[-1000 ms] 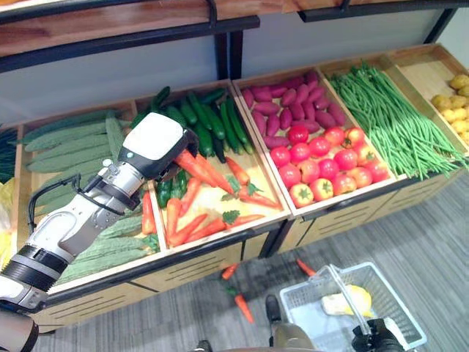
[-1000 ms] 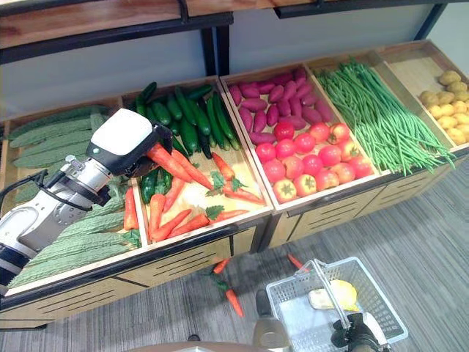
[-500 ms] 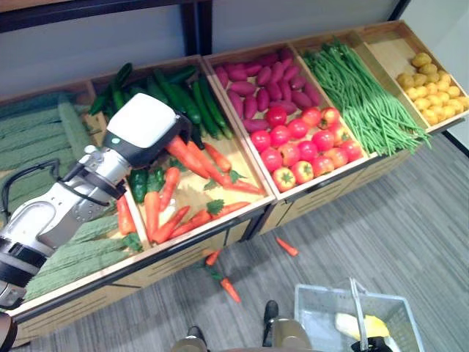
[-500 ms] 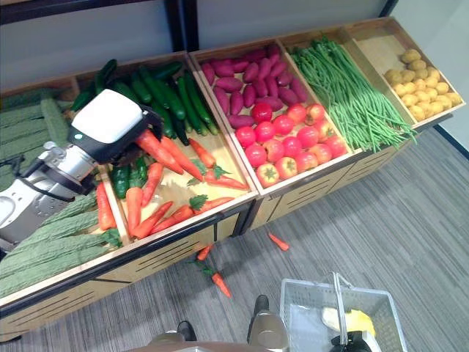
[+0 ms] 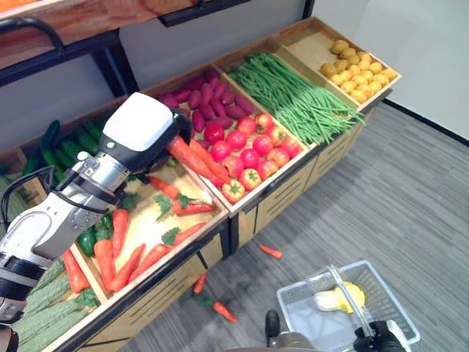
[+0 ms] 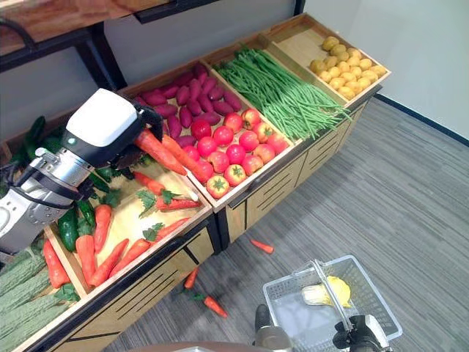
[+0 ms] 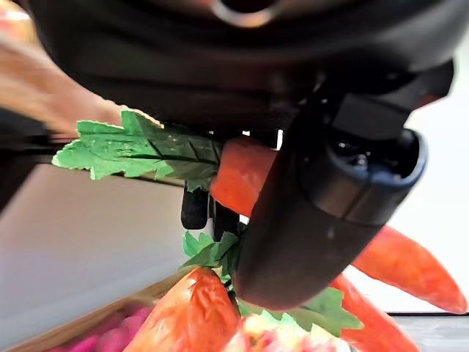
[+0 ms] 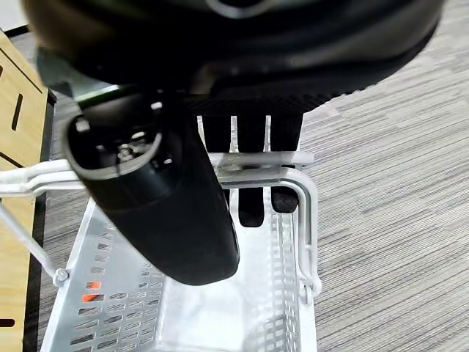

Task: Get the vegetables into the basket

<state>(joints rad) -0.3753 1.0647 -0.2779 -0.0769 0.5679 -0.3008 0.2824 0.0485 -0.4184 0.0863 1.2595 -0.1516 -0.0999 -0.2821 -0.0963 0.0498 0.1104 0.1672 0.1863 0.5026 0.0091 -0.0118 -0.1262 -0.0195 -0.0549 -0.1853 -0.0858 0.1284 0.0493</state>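
- While the left hand (image 5: pixel 150 139) is raised above the wooden produce stand (image 5: pixel 271 202), its fingers curl round a bunch of carrots (image 5: pixel 192 158) — at least three, leafy tops visible.
- Right hand (image 8: pixel 249 158) grips the handle of one white wire basket (image 6: pixel 370 297) held off the floor, one yellow item (image 6: pixel 326 292) inside.
- Three more carrots (image 6: pixel 260 245) lie scattered on the grey floor.

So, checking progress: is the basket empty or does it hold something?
Not empty: a yellow item lies in the white basket; the carrots are in the left hand.
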